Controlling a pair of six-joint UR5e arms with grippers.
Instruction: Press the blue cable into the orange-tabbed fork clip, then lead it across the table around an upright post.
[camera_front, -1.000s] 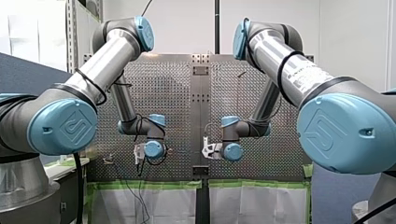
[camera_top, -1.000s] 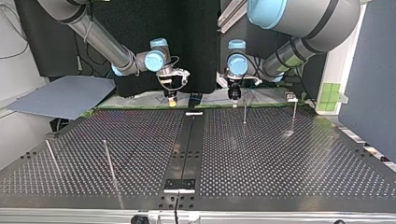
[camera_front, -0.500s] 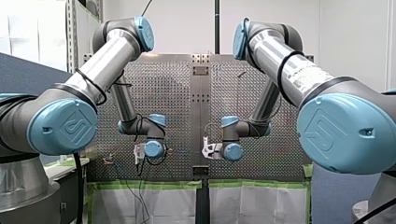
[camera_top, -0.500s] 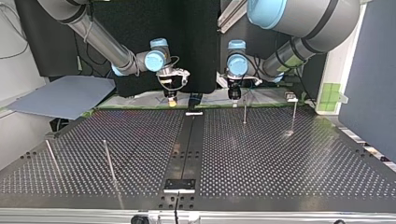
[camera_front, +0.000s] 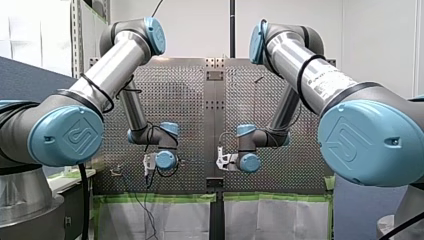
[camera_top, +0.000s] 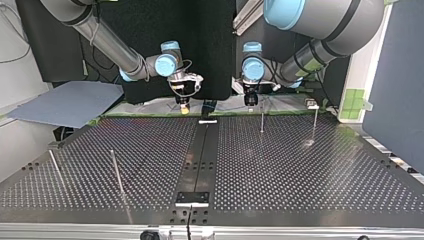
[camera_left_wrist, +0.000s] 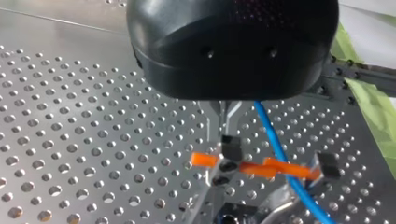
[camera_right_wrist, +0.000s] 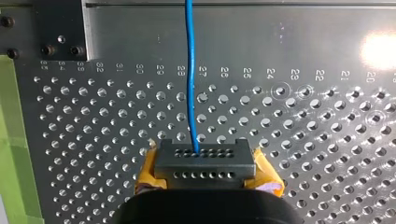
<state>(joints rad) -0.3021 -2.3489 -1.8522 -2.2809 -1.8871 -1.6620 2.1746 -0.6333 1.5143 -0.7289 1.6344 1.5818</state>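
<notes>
Front view: my left gripper and my right gripper hang low over the near edge of the perforated table, one on each side of its middle strip. The cable is too thin to trace here.

Top view: an upright post stands just ahead of my left gripper, and a second post is farther toward the view's right.

Left wrist view: the blue cable comes out from under my left gripper and crosses the orange-tabbed fork clip. I cannot tell whether it is seated in the fork. I cannot tell either whether this gripper is open or closed.

Right wrist view: my right gripper is clamped on the blue cable between its yellow pads. The cable runs straight ahead over the holes.

I judge the cable light, thin and springy, with a smooth jacket that may slide. I would hold it close beside the clip to press it in. For the post I would keep it gently taut, so that it does not pull out of the clip.
</notes>
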